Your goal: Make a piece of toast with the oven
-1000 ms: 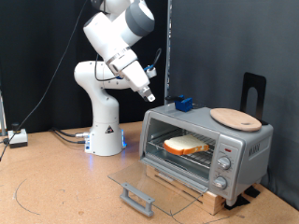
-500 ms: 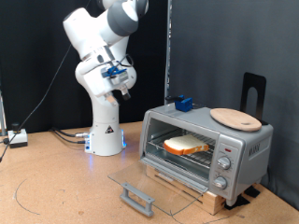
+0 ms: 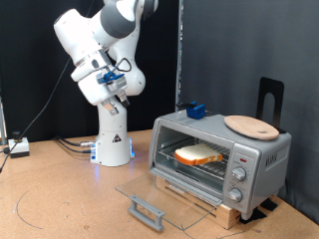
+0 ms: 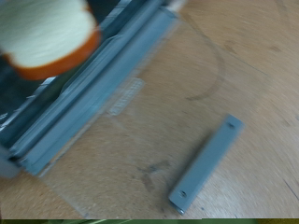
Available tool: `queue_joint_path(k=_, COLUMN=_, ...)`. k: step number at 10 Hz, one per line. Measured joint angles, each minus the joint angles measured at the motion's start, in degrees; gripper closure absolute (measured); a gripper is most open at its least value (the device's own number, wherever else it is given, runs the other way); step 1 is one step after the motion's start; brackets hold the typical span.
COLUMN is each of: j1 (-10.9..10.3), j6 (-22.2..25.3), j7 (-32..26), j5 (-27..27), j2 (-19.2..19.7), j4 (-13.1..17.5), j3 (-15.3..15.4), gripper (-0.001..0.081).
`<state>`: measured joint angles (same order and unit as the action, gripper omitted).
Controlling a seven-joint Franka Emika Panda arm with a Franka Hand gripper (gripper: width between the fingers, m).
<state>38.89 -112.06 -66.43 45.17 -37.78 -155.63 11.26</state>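
Your pincer (image 3: pixel 120 93) hangs high in the air, up beside the arm's own white body, and its fingers are spread wide open; nothing shows between them.

Well below the pincer and off toward the exterior view's right sits the oven (image 3: pixel 221 157) on the tabletop (image 3: pixel 60 194). Its glass door (image 3: pixel 159 199) is dropped fully open and lies flat in front of it, with the grey handle (image 3: pixel 146 211) at the door's outer edge. The piece of toast (image 3: pixel 202 154) lies flat on the wire rack inside the oven, far from the pincer.

On the oven's roof you have a round wooden plate (image 3: pixel 251 125) toward the exterior view's right and a small blue-and-black block (image 3: pixel 193 111) at the back edge, nearer the pincer's side.

The blurred wrist view looks down from above: the piece of toast (image 4: pixel 47 35) shows in one corner past the oven's front edge, and the door handle (image 4: pixel 206 162) lies over the wooden tabletop (image 4: pixel 252 65).
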Motion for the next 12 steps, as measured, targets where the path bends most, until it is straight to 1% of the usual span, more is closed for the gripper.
queue_joint_path(k=1, j1=-0.7, j6=3.31, j7=-4.8, j5=-1.58, j2=0.47, j4=1.04, j3=-0.17, gripper=-0.0003)
queue_joint_path(k=2, j1=-1.65, j6=5.52, j7=-10.74, j5=-1.75, j2=1.25, j4=1.96, j3=-0.49, gripper=-0.0003)
queue_joint_path(k=3, j1=-2.92, j6=6.88, j7=-17.4, j5=-0.27, j2=2.46, j4=2.71, j3=-1.31, gripper=-0.0003)
queue_joint_path(k=4, j1=-3.95, j6=8.72, j7=-22.47, j5=1.42, j2=3.93, j4=3.74, j3=-2.35, gripper=-0.0003)
queue_joint_path(k=5, j1=-4.39, j6=10.46, j7=-25.38, j5=2.68, j2=5.47, j4=5.08, j3=-3.18, gripper=-0.0003)
queue_joint_path(k=6, j1=-4.4, j6=10.89, j7=-26.39, j5=3.9, j2=6.75, j4=6.15, j3=-3.72, gripper=-0.0003)
queue_joint_path(k=8, j1=-4.05, j6=11.52, j7=-25.83, j5=4.67, j2=8.29, j4=7.23, j3=-4.89, gripper=-0.0003)
queue_joint_path(k=9, j1=-4.06, j6=11.13, j7=-25.84, j5=4.68, j2=8.28, j4=7.14, j3=-4.69, gripper=-0.0003)
queue_joint_path(k=10, j1=-4.0, j6=10.76, j7=-21.25, j5=4.68, j2=8.29, j4=7.03, j3=-4.07, gripper=-0.0003)
queue_joint_path(k=12, j1=-3.54, j6=9.87, j7=-5.96, j5=5.55, j2=8.46, j4=7.24, j3=-2.3, gripper=-0.0003)
